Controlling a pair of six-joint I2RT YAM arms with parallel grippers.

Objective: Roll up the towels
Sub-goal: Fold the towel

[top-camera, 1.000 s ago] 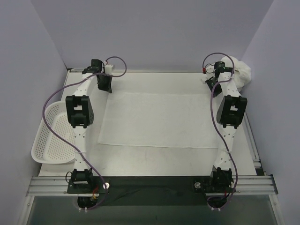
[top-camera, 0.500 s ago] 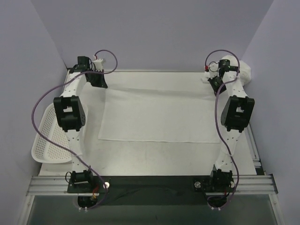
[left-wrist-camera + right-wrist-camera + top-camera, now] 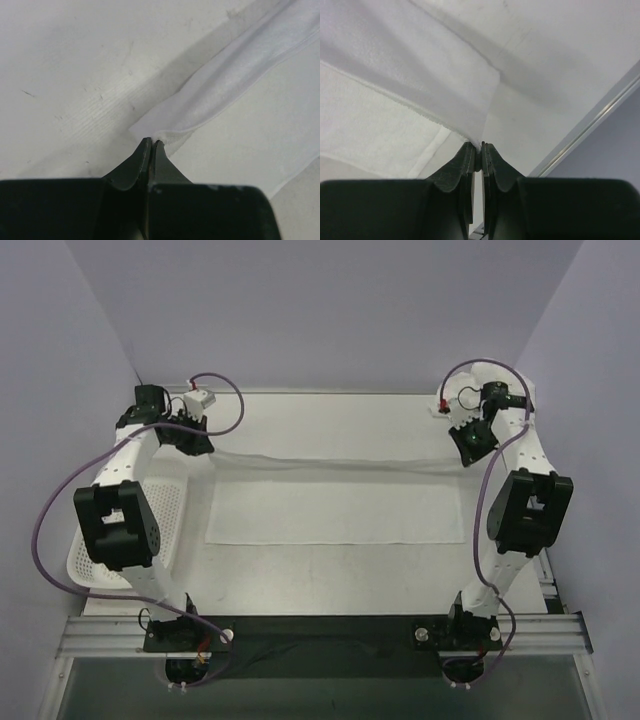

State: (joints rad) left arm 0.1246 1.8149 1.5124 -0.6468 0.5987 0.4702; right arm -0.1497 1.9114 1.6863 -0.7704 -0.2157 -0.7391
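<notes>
We see a white table point(image 3: 330, 580) boxed in by plain lavender walls point(image 3: 330, 310), with a metal rail point(image 3: 320, 635) along its near edge where the two arms are bolted. In plain view we count one white towel point(image 3: 335, 510), one perforated white basket point(image 3: 170, 515) at the table's left side, and two grippers. The towel lies spread across the middle of the table with its near edge flat. Its far edge is raised and drawn taut between the grippers. The left gripper point(image 3: 195, 440) is clamped on the far left corner, its jaws pressed together on the hem in the left wrist view. The right gripper point(image 3: 470, 445) pinches the far right corner just as tightly.
</notes>
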